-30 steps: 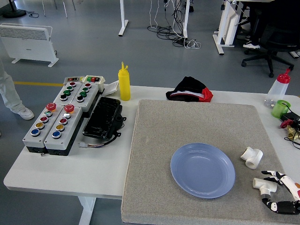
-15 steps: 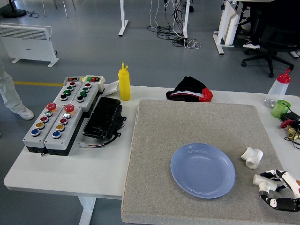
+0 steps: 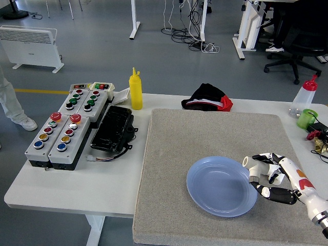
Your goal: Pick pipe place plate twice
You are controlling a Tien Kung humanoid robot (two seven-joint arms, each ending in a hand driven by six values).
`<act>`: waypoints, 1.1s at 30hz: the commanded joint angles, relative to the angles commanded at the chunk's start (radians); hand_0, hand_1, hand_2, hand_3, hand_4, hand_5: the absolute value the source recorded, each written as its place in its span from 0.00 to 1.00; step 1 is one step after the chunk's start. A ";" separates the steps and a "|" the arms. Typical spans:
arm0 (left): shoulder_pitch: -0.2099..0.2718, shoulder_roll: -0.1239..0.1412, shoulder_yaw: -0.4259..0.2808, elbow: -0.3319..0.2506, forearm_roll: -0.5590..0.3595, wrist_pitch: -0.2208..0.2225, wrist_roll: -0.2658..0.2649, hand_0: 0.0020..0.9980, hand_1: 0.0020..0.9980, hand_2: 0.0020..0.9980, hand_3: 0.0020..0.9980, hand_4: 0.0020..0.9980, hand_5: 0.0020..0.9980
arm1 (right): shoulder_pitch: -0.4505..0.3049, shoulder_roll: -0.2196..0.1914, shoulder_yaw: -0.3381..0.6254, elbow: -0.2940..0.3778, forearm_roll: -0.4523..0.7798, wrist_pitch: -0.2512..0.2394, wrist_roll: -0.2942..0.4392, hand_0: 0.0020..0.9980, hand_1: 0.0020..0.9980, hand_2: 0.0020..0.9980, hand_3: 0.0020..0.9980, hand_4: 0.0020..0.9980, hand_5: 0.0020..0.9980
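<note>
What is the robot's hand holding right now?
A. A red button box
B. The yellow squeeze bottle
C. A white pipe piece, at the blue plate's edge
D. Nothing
C: the right hand is curled around a white pipe fitting beside the blue plate's right rim.

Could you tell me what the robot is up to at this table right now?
The right hand grips a white pipe fitting and holds it at the right rim of the blue plate, which holds nothing and sits on the grey mat. A second white fitting lies on the mat, partly hidden by the fingers. The left hand isn't visible.
</note>
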 joint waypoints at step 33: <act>0.009 0.000 0.019 0.003 -0.045 0.011 -0.026 0.60 0.59 0.68 0.71 0.53 1.00 | 0.131 0.007 -0.099 -0.126 -0.124 0.082 -0.113 1.00 0.94 1.00 1.00 0.78 0.21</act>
